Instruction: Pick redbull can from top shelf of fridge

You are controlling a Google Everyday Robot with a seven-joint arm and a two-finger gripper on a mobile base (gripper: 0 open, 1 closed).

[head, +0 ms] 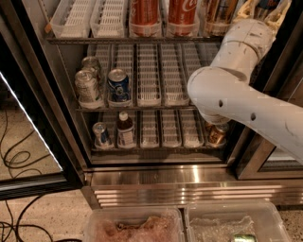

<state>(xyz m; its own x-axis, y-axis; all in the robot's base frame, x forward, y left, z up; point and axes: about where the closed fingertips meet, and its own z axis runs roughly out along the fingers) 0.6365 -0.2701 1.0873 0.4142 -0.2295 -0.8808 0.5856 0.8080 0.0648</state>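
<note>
White arm [236,90] reaches up to the right end of the top shelf [118,40]; my pincer [263,7] is there, and I cannot tell its grip.

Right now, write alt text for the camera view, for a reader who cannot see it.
A white robot arm reaches into an open fridge, its gripper up at the right end of the top shelf, right of two Coca-Cola cans. Lower racks hold silver cans, a dark-blue can and a small bottle.
</note>
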